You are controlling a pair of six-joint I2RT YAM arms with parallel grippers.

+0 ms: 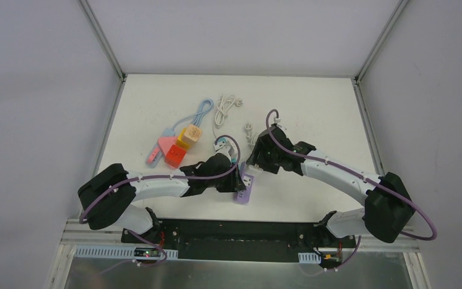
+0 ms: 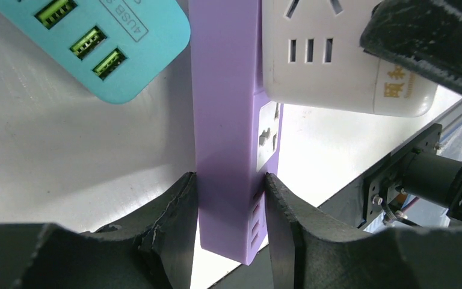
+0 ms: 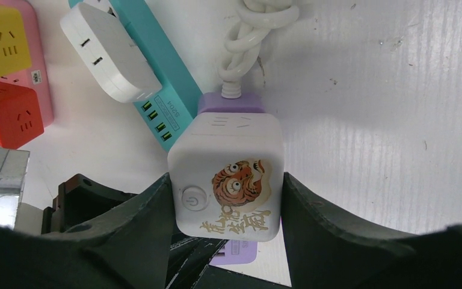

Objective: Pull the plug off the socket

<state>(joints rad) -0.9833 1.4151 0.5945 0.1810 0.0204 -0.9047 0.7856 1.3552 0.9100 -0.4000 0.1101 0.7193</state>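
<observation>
Top view: shows purple power strip [image 1: 243, 194] near the front edge of the table [image 1: 313, 102], long axis roughly near-to-far and slightly tilted, cord end pointing away from the bases. Puts left gripper [image 1: 239, 182] at the near end of it, reaching in from the left, and right gripper [image 1: 254, 170] just beyond, over the farther part. Cannot separate the plug from the wrists here. Left wrist view: finds left fingers [image 2: 177, 223] pinched tight on the purple power strip, one on the socketed face and one on the underside near its end, long axis running straight away from the pincer. Places white plug cube [image 2: 331, 60] further along on the socketed face, jutting off to the right, with a dark finger of the right gripper on it. Teal strip [image 2: 96, 42] close beside, to the left. Right wrist view: has right gripper clamped on the white plug cube, tiger print toward the lens, fingers on two opposite sides. Looks fully seated, with the purple end and white cord [image 3: 252, 36] pointing up-frame. Judged: pull square off the socketed face, across the long axis, with the left arm anchoring.
</observation>
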